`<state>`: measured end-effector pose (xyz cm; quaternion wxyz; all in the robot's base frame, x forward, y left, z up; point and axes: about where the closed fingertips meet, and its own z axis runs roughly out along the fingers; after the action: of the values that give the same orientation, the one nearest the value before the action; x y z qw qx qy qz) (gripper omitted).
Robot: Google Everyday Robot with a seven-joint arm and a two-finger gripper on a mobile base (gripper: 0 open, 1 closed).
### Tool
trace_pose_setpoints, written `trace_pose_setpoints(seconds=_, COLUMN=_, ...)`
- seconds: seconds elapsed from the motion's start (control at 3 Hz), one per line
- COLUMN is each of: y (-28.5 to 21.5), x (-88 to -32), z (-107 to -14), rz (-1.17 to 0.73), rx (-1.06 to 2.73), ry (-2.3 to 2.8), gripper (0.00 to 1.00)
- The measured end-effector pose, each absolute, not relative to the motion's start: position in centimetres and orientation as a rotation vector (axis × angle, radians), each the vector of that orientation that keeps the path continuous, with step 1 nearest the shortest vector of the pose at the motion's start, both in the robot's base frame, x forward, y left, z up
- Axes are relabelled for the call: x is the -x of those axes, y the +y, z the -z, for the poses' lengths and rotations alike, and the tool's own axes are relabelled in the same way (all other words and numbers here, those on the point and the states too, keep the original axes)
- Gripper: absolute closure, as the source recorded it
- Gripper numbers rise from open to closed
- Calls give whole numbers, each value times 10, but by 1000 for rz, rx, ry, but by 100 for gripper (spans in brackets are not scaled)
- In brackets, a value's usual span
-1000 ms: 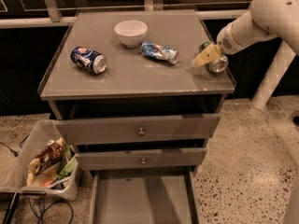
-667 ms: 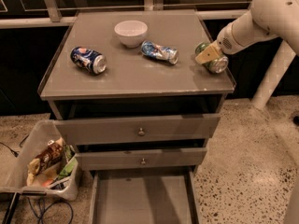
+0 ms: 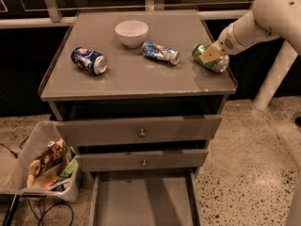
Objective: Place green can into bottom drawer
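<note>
Gripper [image 3: 210, 55] sits at the right edge of the cabinet top [image 3: 141, 76], reaching in from the right on the white arm [image 3: 263, 18], and from my feed it is pinching the green can [image 3: 201, 51]: one tan finger pad [image 3: 209, 53] lies flat across the can's body, while the other side of the grip is hidden behind it. The green can lies on its side close to the top's right edge, silver end pointing toward the front right corner; I cannot tell whether it is resting on the surface or raised just off it. To its left, apart from it, lies the light blue dented can [image 3: 161, 52], then the white bowl [image 3: 131, 33] farther back, and the dark blue can [image 3: 89, 60] on its side near the left edge. Below, I see two upper drawers [image 3: 139, 132] with round knobs, both slightly out. The bottom drawer [image 3: 141, 201] is pulled well out at floor level, its grey floor bare. A plastic bin [image 3: 23, 164] of wrappers stands left of the cabinet.
</note>
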<state>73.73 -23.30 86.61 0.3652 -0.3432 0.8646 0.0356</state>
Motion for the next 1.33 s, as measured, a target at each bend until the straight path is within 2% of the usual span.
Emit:
trace_pose_setpoints(seconds=0.33, y=-233, x=-737, z=-866, rz=-92, rx=883, ry=2223, gripper=100)
trace_pose_setpoints(seconds=0.67, y=-226, x=-735, z=-865, rz=-99, rx=909, ry=2210, gripper=100)
trace_pose_setpoints(seconds=1.33, y=-220, x=-691, z=-902, rz=-113, rx=953, ry=2109, gripper=100)
